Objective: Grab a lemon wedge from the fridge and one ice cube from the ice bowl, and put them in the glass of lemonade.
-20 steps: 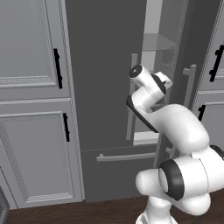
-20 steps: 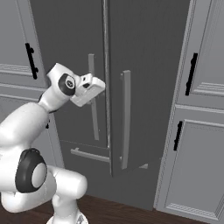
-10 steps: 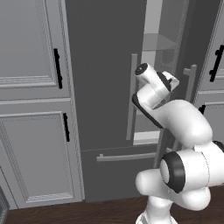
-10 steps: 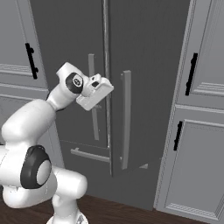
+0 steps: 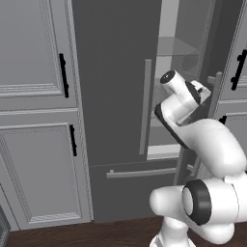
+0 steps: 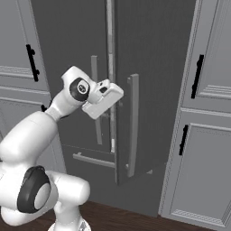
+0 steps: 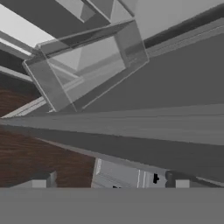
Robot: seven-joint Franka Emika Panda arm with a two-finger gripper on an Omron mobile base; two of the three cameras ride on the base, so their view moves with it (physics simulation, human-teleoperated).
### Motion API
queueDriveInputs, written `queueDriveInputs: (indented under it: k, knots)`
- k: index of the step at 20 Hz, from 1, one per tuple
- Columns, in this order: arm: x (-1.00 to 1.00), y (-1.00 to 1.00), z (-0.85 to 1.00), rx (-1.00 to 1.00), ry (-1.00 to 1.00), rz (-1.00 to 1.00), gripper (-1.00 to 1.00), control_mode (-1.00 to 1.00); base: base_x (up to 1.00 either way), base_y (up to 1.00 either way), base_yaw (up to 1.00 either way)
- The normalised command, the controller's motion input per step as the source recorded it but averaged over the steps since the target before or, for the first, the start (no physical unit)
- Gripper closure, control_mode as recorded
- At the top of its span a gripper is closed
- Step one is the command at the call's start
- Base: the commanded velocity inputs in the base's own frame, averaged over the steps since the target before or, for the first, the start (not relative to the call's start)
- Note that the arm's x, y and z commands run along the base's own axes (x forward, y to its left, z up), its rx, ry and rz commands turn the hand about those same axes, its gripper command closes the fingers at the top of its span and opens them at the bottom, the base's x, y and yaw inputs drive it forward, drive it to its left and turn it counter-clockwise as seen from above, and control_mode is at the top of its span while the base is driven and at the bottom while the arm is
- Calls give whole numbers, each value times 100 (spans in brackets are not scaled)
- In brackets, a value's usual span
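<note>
Status: early stage. The fridge [image 5: 116, 96] stands with its right door [image 6: 149, 90] swung partly open; through the gap the left base view shows a pale lit interior with clear shelves [image 5: 181, 53]. The left door is closed, as is the bottom drawer [image 5: 140, 185] with its horizontal bar.

The hand [image 6: 118, 101] is raised at the open edge of the right door, just beside that door's long vertical bar handle [image 6: 133, 122]. Its fingers are apart and nothing is between them. In the hand view the fingertips [image 7: 41, 180] rise at the bottom edge with a long grey bar running across above them, and beyond it a clear door bin [image 7: 87, 65] and a strip of dark wood floor [image 7: 35, 157].

Done, by appearance: the fridge is open enough to see inside. Outstanding: the lemon wedge is not yet picked, no ice cube is taken, and nothing is placed in the lemonade. The door probably needs a wider swing before a reach inside.

Not established: the lemon wedge cannot be made out on any shelf; its place inside the fridge is undetermined. The arm covers the lower part of the opening in the left base view. Whether the fingers touch the bar cannot be told.
</note>
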Motion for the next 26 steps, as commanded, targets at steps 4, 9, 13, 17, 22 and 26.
queueDriveInputs:
  k: [4, 9, 13, 17, 22, 26]
  knots:
    - [-14, -71, 0, 0, -7, -2, -100, -100, 0, 0, 0]
    - [-17, 39, 44, -9, -7, 4, -100, -100, 0, 0, 0]
    - [86, 93, 11, -25, 9, 9, -100, -100, 0, 0, 0]
    - [41, 62, 2, -25, 4, 0, -100, -100, 0, 0, 0]
    - [85, 3, -17, -22, 20, 0, -100, -100, 0, 0, 0]
    - [0, -43, -28, -5, 29, -3, -100, -100, 0, 0, 0]
